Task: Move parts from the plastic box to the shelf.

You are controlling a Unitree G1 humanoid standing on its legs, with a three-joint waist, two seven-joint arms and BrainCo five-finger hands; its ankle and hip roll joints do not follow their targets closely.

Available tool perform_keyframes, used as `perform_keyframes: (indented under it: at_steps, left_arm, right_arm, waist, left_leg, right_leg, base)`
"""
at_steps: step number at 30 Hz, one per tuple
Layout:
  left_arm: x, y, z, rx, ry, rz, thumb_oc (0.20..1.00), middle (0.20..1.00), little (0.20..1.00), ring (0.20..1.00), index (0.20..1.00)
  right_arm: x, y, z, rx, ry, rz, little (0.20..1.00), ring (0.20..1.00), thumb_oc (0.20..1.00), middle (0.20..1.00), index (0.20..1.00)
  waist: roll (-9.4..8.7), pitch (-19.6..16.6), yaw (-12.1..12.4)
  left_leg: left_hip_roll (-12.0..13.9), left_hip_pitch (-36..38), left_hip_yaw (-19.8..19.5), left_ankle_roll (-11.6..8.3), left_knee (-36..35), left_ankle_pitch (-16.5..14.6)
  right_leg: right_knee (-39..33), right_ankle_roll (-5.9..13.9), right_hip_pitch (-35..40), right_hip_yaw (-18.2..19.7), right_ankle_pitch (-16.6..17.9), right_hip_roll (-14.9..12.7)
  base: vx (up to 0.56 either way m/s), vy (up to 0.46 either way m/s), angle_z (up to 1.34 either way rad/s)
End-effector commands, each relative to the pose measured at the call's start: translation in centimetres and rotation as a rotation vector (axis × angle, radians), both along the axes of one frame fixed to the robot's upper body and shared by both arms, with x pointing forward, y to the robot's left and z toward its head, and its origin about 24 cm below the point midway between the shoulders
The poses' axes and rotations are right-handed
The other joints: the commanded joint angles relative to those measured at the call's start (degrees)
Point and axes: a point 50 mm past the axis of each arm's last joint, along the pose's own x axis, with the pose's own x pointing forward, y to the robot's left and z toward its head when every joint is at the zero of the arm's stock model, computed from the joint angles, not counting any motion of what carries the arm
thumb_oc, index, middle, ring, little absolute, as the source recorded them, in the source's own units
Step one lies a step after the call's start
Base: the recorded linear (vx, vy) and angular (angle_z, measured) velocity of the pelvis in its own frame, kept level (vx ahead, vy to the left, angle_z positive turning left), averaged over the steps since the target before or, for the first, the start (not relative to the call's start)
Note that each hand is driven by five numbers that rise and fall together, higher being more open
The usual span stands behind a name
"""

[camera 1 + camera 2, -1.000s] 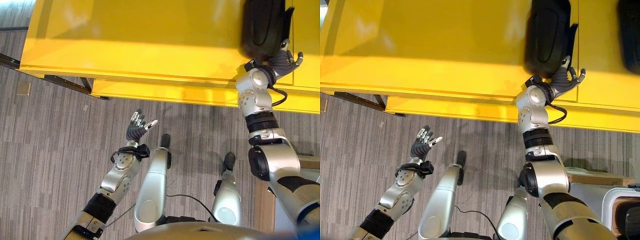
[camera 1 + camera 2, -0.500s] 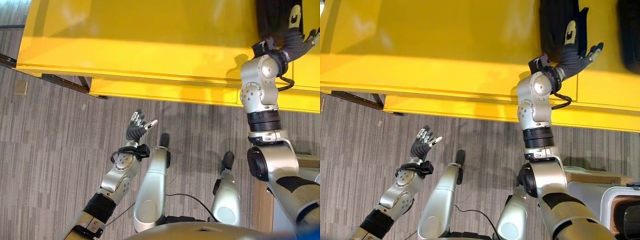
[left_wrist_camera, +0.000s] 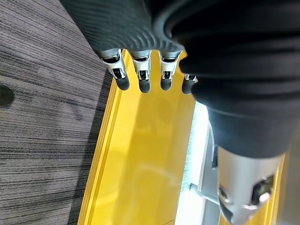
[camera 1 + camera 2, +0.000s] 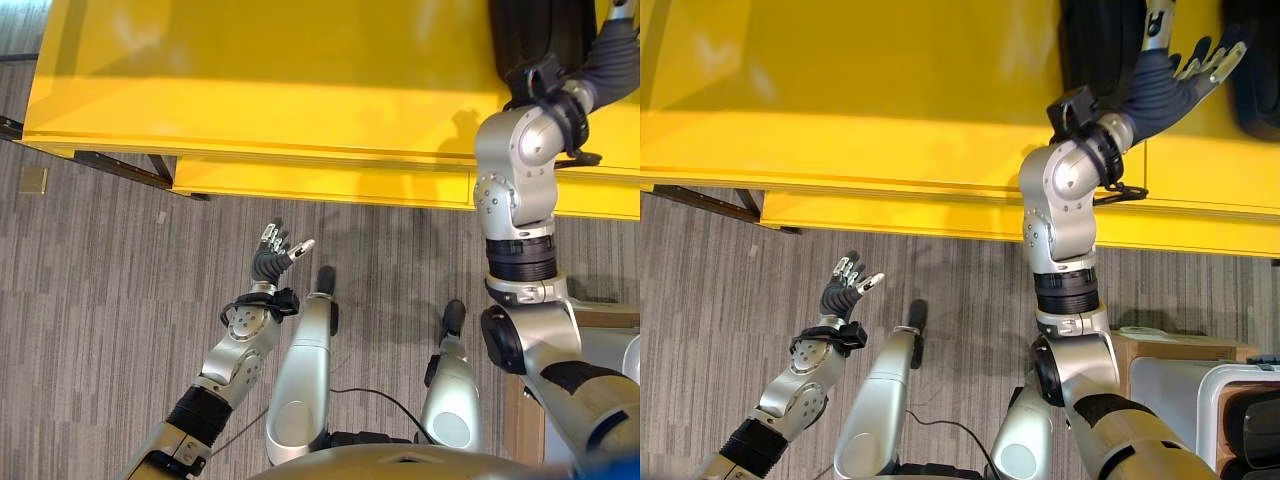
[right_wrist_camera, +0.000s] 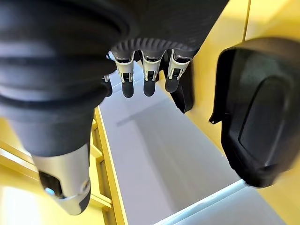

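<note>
Now I see my right hand (image 4: 1175, 80) spread open over the yellow shelf (image 4: 890, 90), beside a black part (image 4: 1100, 40); its wrist view reveals another part (image 5: 262, 112). Left hand (image 4: 272, 255) hangs relaxed above the floor (image 4: 90, 300).

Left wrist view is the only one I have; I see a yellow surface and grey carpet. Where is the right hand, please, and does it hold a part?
Observer: The right hand hovers over the yellow shelf top, fingers straight and spread, holding nothing.
Operator: Is any part close to it?
Observer: Yes, a black moulded plastic part lies on the shelf right beside the hand; I cannot tell whether they touch.
Operator: Is it the only part on the shelf?
Observer: No, a second black part lies on the shelf on the other side of the hand, at the right edge of the right eye view.
</note>
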Motion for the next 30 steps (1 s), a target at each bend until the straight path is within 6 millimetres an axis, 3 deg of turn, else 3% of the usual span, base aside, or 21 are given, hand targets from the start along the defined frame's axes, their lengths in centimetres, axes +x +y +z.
perform_keyframes:
  at_steps: [1,6,16,22,30]
  left_arm:
    - [-0.3,0.3,0.9,0.008,-0.067,0.015,1.000,1.000,1.000,1.000,1.000]
    - [-0.9,1.0,0.6,0.014,-0.059,0.037,1.000,1.000,1.000,1.000,1.000]
    - [-2.0,2.8,0.0,0.026,-0.050,0.073,1.000,1.000,1.000,1.000,1.000]
    - [-2.6,3.4,-0.3,0.032,-0.042,0.063,1.000,1.000,1.000,1.000,1.000]
    - [-2.8,3.6,-0.5,0.054,-0.039,0.020,1.000,1.000,1.000,1.000,1.000]
  right_arm:
    - [-2.6,-1.2,1.0,-0.081,-0.149,-0.068,1.000,1.000,1.000,1.000,1.000]
    - [-3.3,-1.7,-0.7,-0.170,-0.110,-0.097,1.000,1.000,1.000,1.000,1.000]
    - [-3.4,-5.6,-4.9,-0.487,0.129,-0.165,1.000,1.000,1.000,1.000,1.000]
    - [-3.6,-7.3,-4.9,-0.655,0.199,-0.241,1.000,1.000,1.000,1.000,1.000]
    - [-2.8,-8.0,-2.7,-0.845,0.223,-0.314,1.000,1.000,1.000,1.000,1.000]
  waist:
    - [1.65,-0.70,0.11]
    - [1.52,-0.80,-0.71]
    - [1.17,-1.46,-2.83]
    - [1.63,-1.72,-3.85]
    - [2.73,-1.81,-4.27]
  left_leg:
    - [2.57,4.94,0.21,-2.01,-13.22,8.10]
    - [2.85,5.34,0.43,-2.13,-13.11,8.06]
    - [4.04,6.97,1.03,-2.57,-13.72,8.27]
    - [4.67,8.26,1.52,-2.82,-14.05,8.42]
    - [5.32,9.92,2.49,-3.12,-14.31,8.57]
  right_leg:
    - [9.34,2.07,2.35,1.26,-7.99,-0.51]
    - [9.94,1.99,2.20,1.59,-8.34,-0.32]
    - [11.20,2.04,1.59,2.62,-8.94,0.16]
    - [12.49,2.11,1.02,3.55,-9.53,0.46]
    - [14.40,1.87,0.30,4.92,-10.63,0.85]
  base:
    - [0.00,-0.002,-0.04]
    - [0.00,-0.005,-0.05]
    - [0.01,-0.009,-0.05]
    - [0.00,-0.015,-0.10]
    - [-0.01,-0.020,-0.10]
